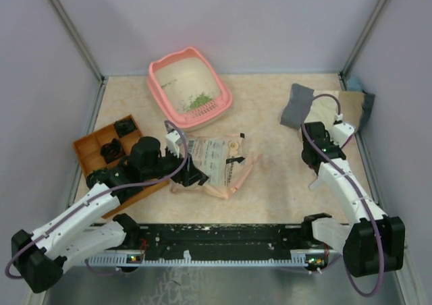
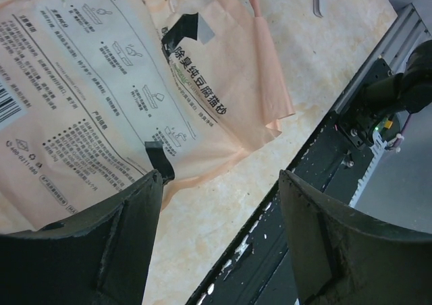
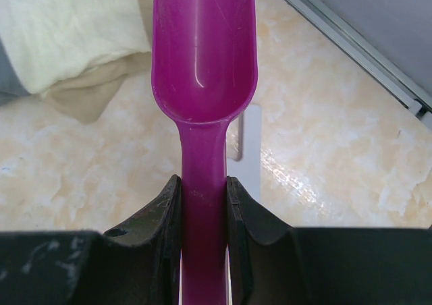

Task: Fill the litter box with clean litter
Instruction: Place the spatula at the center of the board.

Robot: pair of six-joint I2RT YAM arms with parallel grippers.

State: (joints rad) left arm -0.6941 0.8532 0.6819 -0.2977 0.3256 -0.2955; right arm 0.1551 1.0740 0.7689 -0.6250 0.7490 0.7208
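The salmon-pink litter box (image 1: 154, 84) stands at the back centre, with a small patch of green clean litter (image 1: 198, 103) in its near corner. A beige printed paper bag (image 1: 217, 162) lies flat on the table in front of it. My left gripper (image 1: 192, 173) hovers at the bag's left end. In the left wrist view the left gripper (image 2: 219, 175) is open, with bare table between its fingers and the bag (image 2: 101, 82) beside the left finger. My right gripper (image 3: 202, 183) is shut on the handle of a magenta scoop (image 3: 202, 48), whose bowl is empty; this right gripper (image 1: 317, 142) is at the table's right side.
An orange compartmented tray (image 1: 86, 146) with black parts sits at the left, under my left arm. A grey cloth (image 1: 297, 106) and a cream cloth (image 3: 67, 28) lie at the back right. The black rail (image 1: 223, 236) runs along the near edge.
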